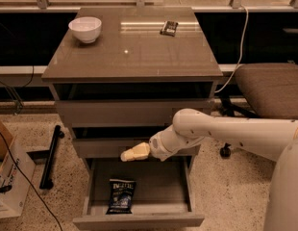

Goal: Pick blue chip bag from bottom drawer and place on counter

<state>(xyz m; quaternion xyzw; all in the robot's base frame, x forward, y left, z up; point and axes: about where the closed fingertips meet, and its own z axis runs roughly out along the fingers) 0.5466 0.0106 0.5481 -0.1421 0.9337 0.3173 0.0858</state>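
The blue chip bag lies flat in the left front part of the open bottom drawer. It is dark navy with white lettering. My gripper hangs in front of the middle drawer, above the open drawer and a little right of the bag, well clear of it. My white arm reaches in from the right. The counter is the glossy top of the cabinet.
A white bowl stands at the counter's back left. A small dark packet lies at its back right. A padded chair stands right of the cabinet. A cardboard box and a black bar lie on the floor at left.
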